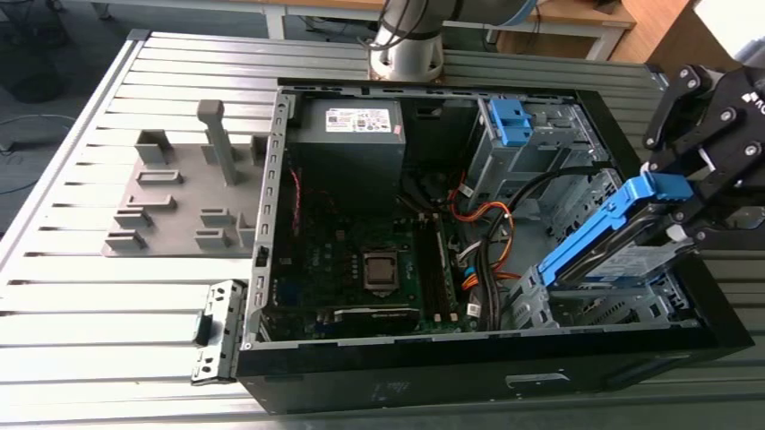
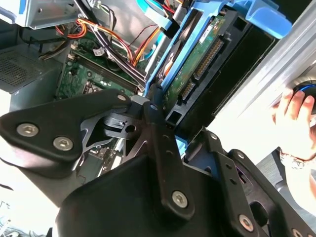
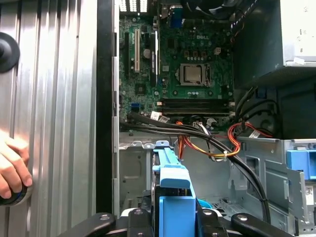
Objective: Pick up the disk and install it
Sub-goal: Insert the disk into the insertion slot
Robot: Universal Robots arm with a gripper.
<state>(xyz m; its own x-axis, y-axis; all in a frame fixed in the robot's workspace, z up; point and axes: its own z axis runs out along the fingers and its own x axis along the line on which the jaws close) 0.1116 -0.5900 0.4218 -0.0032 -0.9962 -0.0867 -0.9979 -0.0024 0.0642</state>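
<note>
Jaws first: they are clamped on the disk, pinching its blue carrier frame near the handle end, at the exterior view's right.

Farthest from the jaws, toward the exterior view's left, I see a grey moulded fixture lying flat on the ribbed metal counter, well apart from what I am holding. Nearer the jaws is the open computer case, lying on its side on the counter. Inside it, on the side away from the jaws, is the grey power supply box with a small white label. Beside that is the green motherboard with its square processor socket.

Closer to the jaws, a bundle of orange and black cables runs across the inside of the case. A bare blue bracket sits in the metal bay at the back corner.

Right at the jaws, the disk hangs tilted, its low end down among the walls of the metal drive cage and its handle end raised. I cannot tell whether it touches the cage. In the second wrist view the drive's connector edge faces the camera between the blue frame rails.

Beyond the case wall, a person's hand rests on a dark round object on the counter.
</note>
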